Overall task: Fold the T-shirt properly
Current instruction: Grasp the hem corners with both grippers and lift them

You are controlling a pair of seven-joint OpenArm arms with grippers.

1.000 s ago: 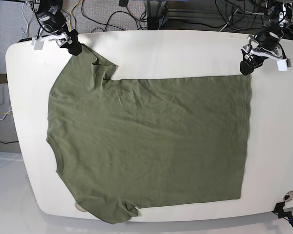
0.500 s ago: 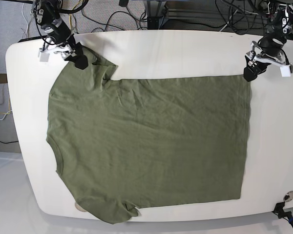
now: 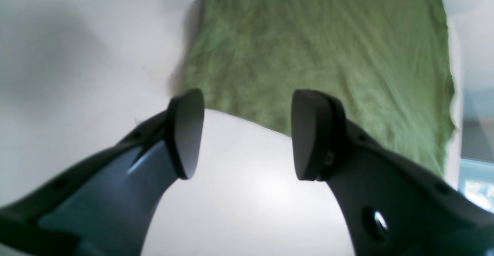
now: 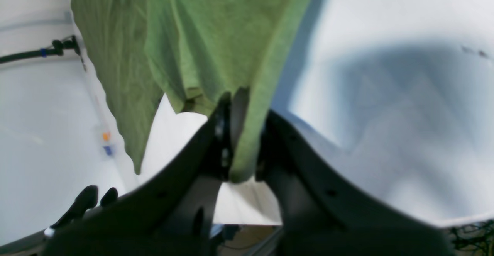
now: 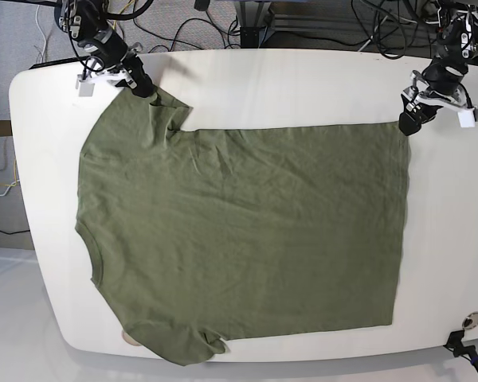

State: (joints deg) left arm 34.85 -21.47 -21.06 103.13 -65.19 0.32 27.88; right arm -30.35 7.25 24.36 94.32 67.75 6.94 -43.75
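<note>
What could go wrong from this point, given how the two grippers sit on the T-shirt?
1. Only the right gripper is shut on the T-shirt, at the sleeve edge. The left gripper is open just off the hem corner, so lifting now would probably raise one side and skew the fold.
2. The left gripper could close on bare table and miss the cloth.
3. The right pinch looks thin, so the fabric may slip.

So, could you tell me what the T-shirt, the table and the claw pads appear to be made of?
T-shirt: looks like soft matte knit, likely cotton; it lies creased, and fine ribbing shows up close.
Table: smooth white top, faintly glossy; probably laminate or painted board, uncertain.
Left claw pads: dark, matte, rounded, perhaps rubber or plastic.
Right claw: the same dark material, shut on the sleeve edge.
</note>
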